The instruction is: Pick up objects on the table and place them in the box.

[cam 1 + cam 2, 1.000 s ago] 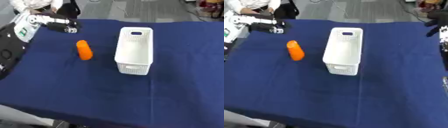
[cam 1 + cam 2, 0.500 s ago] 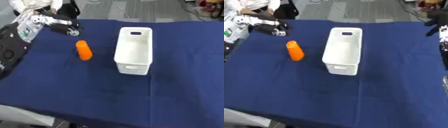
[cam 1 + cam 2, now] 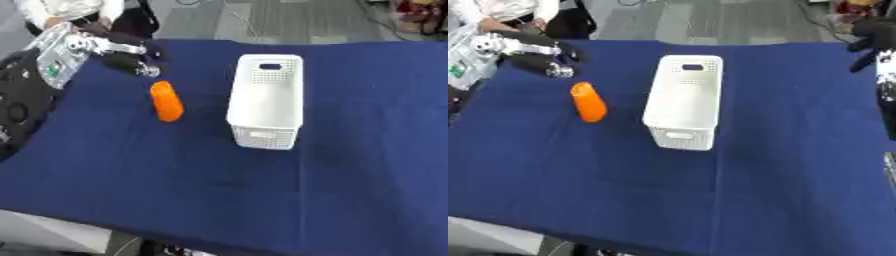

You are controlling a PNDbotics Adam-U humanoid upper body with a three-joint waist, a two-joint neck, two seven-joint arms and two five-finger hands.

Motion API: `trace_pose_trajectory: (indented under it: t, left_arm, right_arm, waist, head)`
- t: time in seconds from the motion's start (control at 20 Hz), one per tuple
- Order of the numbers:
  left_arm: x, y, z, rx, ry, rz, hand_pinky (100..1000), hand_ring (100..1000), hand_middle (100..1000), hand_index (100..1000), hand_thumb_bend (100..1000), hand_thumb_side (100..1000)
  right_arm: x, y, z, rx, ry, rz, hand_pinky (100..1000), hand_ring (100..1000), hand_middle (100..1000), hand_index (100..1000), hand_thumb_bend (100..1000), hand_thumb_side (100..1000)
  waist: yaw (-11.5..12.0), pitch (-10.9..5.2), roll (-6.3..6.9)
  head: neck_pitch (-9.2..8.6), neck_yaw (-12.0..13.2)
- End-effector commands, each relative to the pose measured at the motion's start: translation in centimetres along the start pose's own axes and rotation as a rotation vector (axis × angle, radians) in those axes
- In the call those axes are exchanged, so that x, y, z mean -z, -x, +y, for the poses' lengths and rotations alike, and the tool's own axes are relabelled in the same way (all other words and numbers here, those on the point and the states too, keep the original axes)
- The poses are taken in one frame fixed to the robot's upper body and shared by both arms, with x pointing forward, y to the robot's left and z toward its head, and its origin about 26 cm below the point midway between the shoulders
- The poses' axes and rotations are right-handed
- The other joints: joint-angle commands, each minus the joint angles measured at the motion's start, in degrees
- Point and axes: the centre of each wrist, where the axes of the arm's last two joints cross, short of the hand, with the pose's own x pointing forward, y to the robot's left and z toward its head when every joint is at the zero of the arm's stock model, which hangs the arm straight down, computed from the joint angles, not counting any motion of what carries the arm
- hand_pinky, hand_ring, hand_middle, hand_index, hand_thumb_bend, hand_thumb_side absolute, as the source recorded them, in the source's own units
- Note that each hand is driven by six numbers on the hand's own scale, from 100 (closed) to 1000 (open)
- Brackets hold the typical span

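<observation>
Reaching in from the upper left, the robot's left hand (image 3: pixel 131 57) hangs over the blue tablecloth (image 3: pixel 367 150) just behind the orange object (image 3: pixel 165 101), apart from it and holding nothing. Its fingers look partly bent, but the blur keeps anyone from telling whether they are spread or closed. At the upper right edge of the right eye view the right hand (image 3: pixel 871 36) shows as a dark shape held above the table's far right side; how its fingers stand cannot be told either.

One orange object stands on the cloth, a tapered cup turned upside down with its narrow end up. One white box (image 3: pixel 266 100) stands to its right, near it but not touching, long and narrow, with perforated walls and a handle slot at each short end. What can be seen of its inside is plain white.

Between the object and the box runs a strip of bare cloth. The near half of the table and the whole stretch right of the box are open cloth as well. The table's near edge crosses the bottom of both views, and its left corner falls away at lower left.

Black and silver parts of the left arm (image 3: pixel 26 90) are cut off by the left edge of the left eye view.
</observation>
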Motion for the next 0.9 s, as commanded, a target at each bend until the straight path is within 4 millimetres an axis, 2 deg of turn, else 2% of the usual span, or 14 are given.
trace_pose_trajectory:
  t: [0.05, 0.15, 0.25, 0.65, 0.9]
  left_arm:
    - [-2.1, 0.2, 1.4, 0.155, 0.156, -0.124, 889, 978, 1000, 1000, 691, 1000]
    - [-2.6, 0.0, 1.3, 0.14, 0.141, -0.141, 898, 981, 1000, 1000, 812, 1000]
    - [-3.1, -0.2, 1.4, 0.127, 0.126, -0.153, 913, 992, 1000, 1000, 852, 1000]
    - [-4.2, -1.1, 1.7, 0.089, 0.086, -0.183, 928, 997, 1000, 1000, 835, 1000]
    - [-4.7, -1.5, 1.6, 0.06, 0.069, -0.199, 904, 984, 1000, 1000, 805, 1000]
  right_arm:
    - [0.8, -0.6, -0.6, -0.012, 0.002, -0.036, 429, 589, 665, 681, 100, 934]
    - [0.8, -0.6, -0.6, -0.014, 0.001, -0.036, 429, 589, 666, 681, 100, 935]
    - [0.7, -0.5, -0.6, -0.015, 0.0, -0.035, 429, 589, 666, 681, 100, 935]
    - [0.7, -0.5, -0.6, -0.018, -0.005, -0.034, 429, 589, 666, 681, 100, 936]
    - [0.6, -0.4, -0.6, -0.02, -0.006, -0.032, 429, 589, 666, 681, 100, 936]
  waist:
    - [0.05, -0.73, -0.05]
    - [0.1, -0.69, -0.02]
    - [0.15, -0.68, 0.01]
    - [0.26, -0.61, 0.03]
    - [0.29, -0.54, 0.03]
  head:
    - [0.01, -1.07]
    - [0.01, -1.59]
    - [0.01, -1.99]
    - [0.01, -1.79]
    - [0.01, -1.77]
